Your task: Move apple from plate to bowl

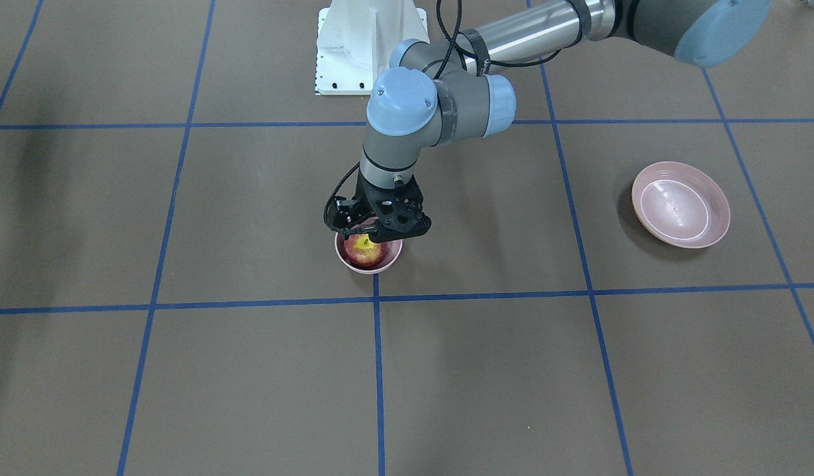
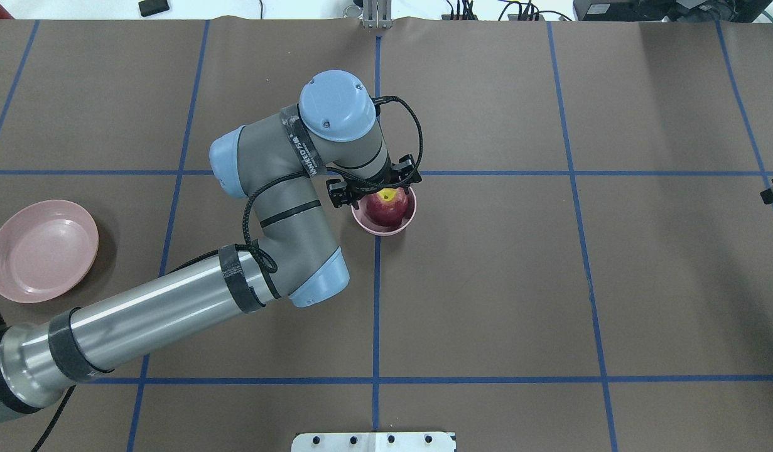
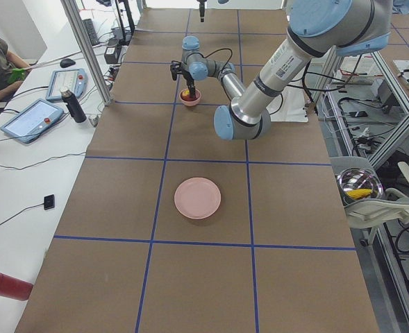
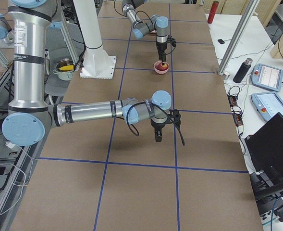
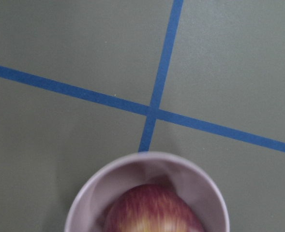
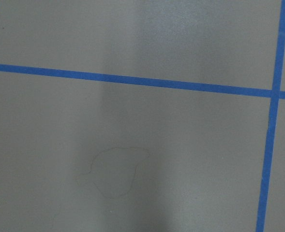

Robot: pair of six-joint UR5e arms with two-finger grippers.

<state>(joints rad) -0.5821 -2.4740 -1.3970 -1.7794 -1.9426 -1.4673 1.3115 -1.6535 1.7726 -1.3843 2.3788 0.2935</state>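
Note:
The dark-red apple (image 1: 367,254) with its yellow stem patch sits inside the small deep pink bowl (image 1: 354,266) near the table's middle. It also shows in the overhead view (image 2: 386,211) and low in the left wrist view (image 5: 152,209), inside the bowl's rim (image 5: 86,195). My left gripper (image 1: 371,235) points straight down just above the apple, and its jaws look spread wider than the apple. The wide shallow pink plate (image 2: 42,251) lies bare at the table's left end. My right gripper (image 4: 157,137) hangs over bare table, and I cannot tell whether it is open or shut.
Brown table cover with blue tape grid lines. The white robot base (image 1: 370,46) stands at the table's near edge. The left arm's elbow and forearm (image 2: 172,314) stretch over the table between plate and bowl. An operator, tablets and a bottle are beside the table (image 3: 72,104).

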